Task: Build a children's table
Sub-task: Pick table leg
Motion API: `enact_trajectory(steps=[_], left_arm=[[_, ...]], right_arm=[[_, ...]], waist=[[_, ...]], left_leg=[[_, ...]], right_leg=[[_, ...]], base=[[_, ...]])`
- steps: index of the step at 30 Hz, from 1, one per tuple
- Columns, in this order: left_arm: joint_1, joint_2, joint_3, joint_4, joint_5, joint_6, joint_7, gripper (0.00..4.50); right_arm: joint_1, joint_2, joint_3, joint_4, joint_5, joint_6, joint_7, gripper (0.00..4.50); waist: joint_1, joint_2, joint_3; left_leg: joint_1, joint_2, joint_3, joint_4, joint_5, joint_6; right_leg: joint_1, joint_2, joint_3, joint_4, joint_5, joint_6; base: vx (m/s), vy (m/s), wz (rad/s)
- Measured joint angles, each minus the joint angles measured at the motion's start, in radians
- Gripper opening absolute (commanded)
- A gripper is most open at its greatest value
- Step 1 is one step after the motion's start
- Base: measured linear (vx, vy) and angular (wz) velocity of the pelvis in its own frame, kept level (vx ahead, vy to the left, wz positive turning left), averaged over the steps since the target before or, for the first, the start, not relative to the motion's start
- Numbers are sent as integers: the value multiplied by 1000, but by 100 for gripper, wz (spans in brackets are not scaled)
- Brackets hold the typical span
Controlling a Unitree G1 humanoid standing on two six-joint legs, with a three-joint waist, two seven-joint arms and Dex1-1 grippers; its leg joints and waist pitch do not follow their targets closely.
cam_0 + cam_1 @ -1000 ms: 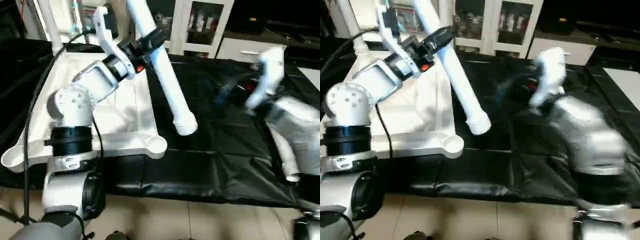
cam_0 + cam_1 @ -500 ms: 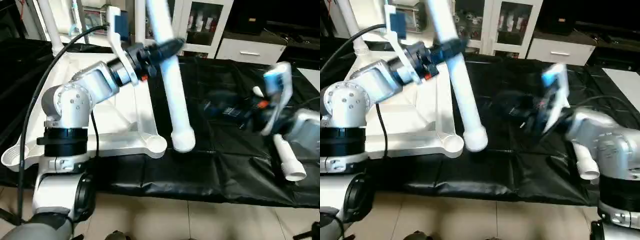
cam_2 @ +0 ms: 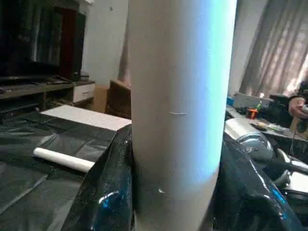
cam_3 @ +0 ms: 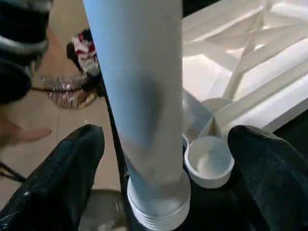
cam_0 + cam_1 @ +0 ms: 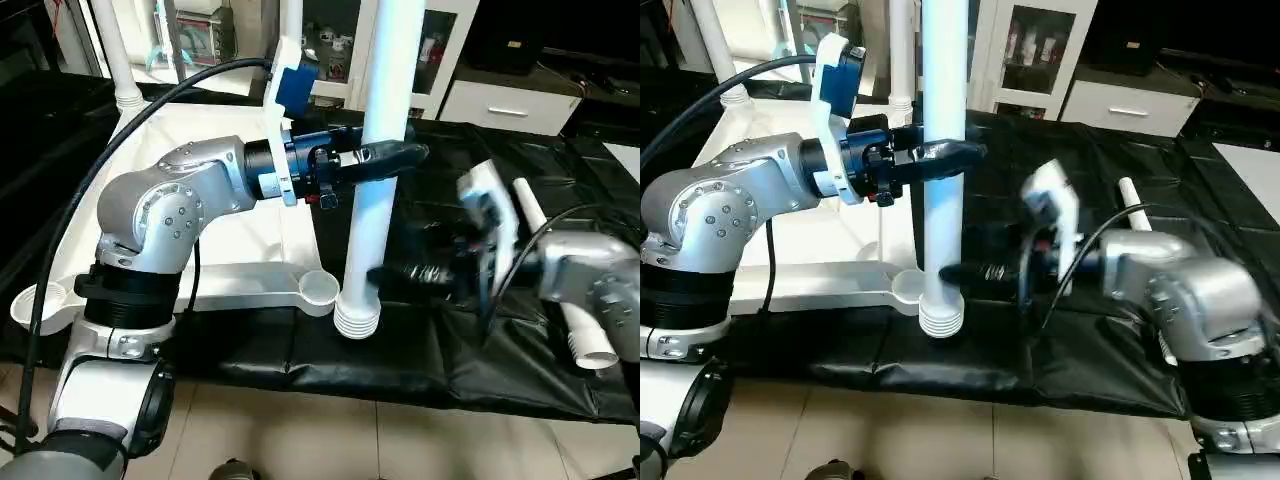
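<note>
Gripping upright leg (image 5: 375, 150), left hand (image 5: 405, 155); right wrist view reveals corner socket (image 4: 208, 161)

Black-sheeted bench (image 5: 470, 350) under tabletop (image 5: 240, 285), apparently one loose leg (image 5: 560, 280).

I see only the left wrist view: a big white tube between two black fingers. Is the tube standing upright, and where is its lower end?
Observer: Yes, the leg stands about upright in the left hand. Its ribbed lower end hangs just beside the table top's near corner socket, not in it.
Operator: Is the right hand touching the tube?
Observer: The right hand is open, one finger on each side of the leg's lower part; I cannot tell if it touches.
Operator: Are other legs already fitted?
Observer: Two stand upright at the top's far corners, and another lies on the black sheet by the right arm.
</note>
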Motion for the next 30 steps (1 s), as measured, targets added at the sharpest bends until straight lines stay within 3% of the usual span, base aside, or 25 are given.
enact_trajectory(steps=[8, 16, 17, 30], left_arm=[[-1, 9, -34, 3, 25, -7, -20, 175], [-3, 9, -40, 21, 28, -7, -19, 175], [-3, 9, -40, 21, 28, -7, -19, 175], [-29, -4, -37, 42, 28, -7, -17, 175]], right_arm=[[-8, -9, 95, 0, -100, -93, 27, 450], [-9, 12, 138, 0, -136, -133, 28, 450], [-8, 14, 142, 0, -138, -134, 28, 420], [-6, 39, 166, 13, -163, -166, 35, 318]], waist=[[0, -6, 1], [0, -8, 0], [0, -8, 0], [1, -8, 0]], left_leg=[[0, 0, 0, 0, 0, 0], [0, 0, 0, 0, 0, 0], [0, 0, 0, 0, 0, 0], [0, 0, 0, 0, 0, 0]], right_leg=[[0, 0, 0, 1, 0, 0], [0, 0, 0, 1, 3, -5], [0, 0, 0, 1, 3, -5], [0, 0, 0, 1, 3, -6]], base=[[0, 0, 0], [0, 0, 0], [0, 0, 0], [0, 0, 0]])
